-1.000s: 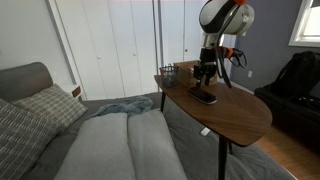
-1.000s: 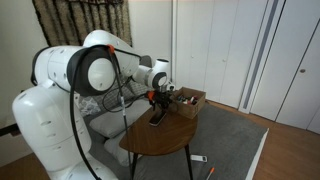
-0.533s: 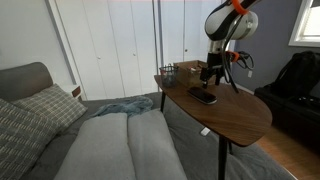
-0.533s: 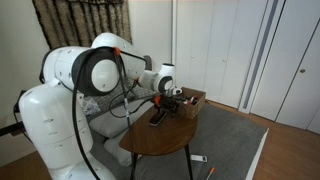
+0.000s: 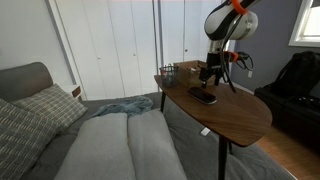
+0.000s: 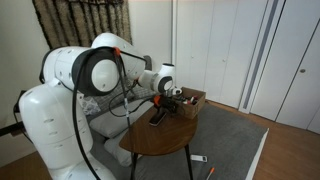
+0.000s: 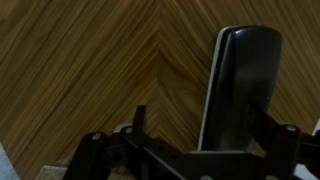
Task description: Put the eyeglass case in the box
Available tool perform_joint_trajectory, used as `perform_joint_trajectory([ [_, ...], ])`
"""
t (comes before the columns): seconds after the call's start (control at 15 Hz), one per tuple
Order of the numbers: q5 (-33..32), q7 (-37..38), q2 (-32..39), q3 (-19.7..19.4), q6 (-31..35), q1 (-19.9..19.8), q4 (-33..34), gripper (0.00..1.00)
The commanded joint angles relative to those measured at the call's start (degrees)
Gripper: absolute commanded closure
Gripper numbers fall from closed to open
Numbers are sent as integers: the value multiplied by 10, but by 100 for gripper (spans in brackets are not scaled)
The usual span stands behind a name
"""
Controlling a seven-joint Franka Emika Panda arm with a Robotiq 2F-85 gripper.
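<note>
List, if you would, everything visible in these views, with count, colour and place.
Flat oblong eyeglass case: one, black, lying on the table below the jaws.
Low open-topped box: one, tan, at the table's edge.
Small wire basket: one, dark, at the table's end.
Oval wooden table: one, brown, beside the couch.
Cushioned couch: one, grey.
Checked pillows: two, grey, on the couch.
Closet doors: several, white, behind.
Robot arm: one, white with orange, over the table, jaws apart above the case.
</note>
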Motion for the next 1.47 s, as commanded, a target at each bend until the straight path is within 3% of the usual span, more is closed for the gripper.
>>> perform_joint_trajectory([
  [0.0, -19, 46, 1, 3, -2, 1, 1, 0],
  [0.47, -62, 228, 11, 38, -4, 33, -6, 0],
  [0.93, -112, 251, 47, 41, 12, 42, -2, 0],
  [1.07, -116, 245, 56, 40, 40, 42, -4, 28],
  [1.27, -118, 242, 59, 39, 70, 43, -6, 49],
  [1.4, -116, 236, 52, 40, 79, 43, -7, 54],
])
